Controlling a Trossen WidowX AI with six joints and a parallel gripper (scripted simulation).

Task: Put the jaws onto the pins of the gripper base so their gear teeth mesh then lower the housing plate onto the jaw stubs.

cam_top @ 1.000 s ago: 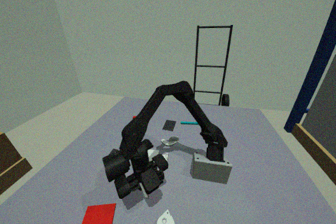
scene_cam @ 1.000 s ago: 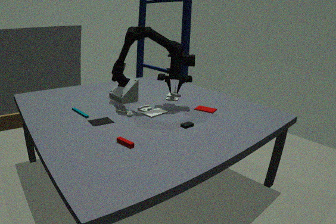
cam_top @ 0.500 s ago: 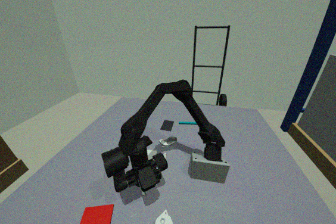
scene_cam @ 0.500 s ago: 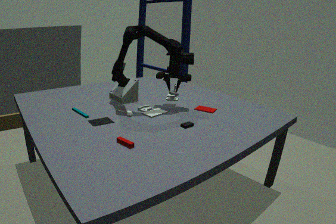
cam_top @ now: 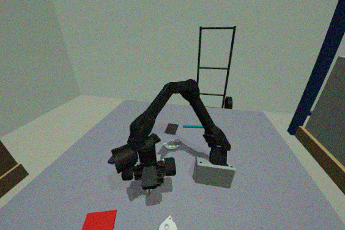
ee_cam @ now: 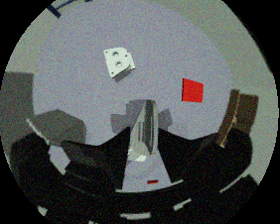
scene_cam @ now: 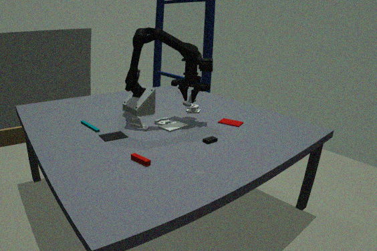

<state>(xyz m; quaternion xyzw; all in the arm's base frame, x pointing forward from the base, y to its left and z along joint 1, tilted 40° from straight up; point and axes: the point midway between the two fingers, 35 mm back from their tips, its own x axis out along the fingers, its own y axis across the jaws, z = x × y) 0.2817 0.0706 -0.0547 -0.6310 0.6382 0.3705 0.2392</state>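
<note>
My gripper [cam_top: 149, 186] [scene_cam: 189, 101] [ee_cam: 141, 129] is shut on a pale, ribbed jaw [ee_cam: 149, 121], held above the table and pointing down. The white housing plate [cam_top: 167, 226] [scene_cam: 193, 111] [ee_cam: 112, 64] stands beyond the gripper in the wrist view, its two holes facing up, apart from the held jaw. The light gripper base [scene_cam: 173, 126] lies flat in the exterior view, with a small raised white part at its left; in the top view the arm mostly hides it. Another curved pale jaw [cam_top: 172, 147] [scene_cam: 144, 128] lies near the arm's stand. Meshing cannot be made out.
The grey arm stand [cam_top: 214, 177] [scene_cam: 147, 106] is near the base. A red plate [cam_top: 99, 220] [scene_cam: 230, 122] [ee_cam: 193, 91], a black block [scene_cam: 210, 140], a red bar [scene_cam: 140, 159], a teal bar [cam_top: 192, 126] [scene_cam: 90, 126] and a dark square [cam_top: 171, 128] [scene_cam: 113, 136] lie around.
</note>
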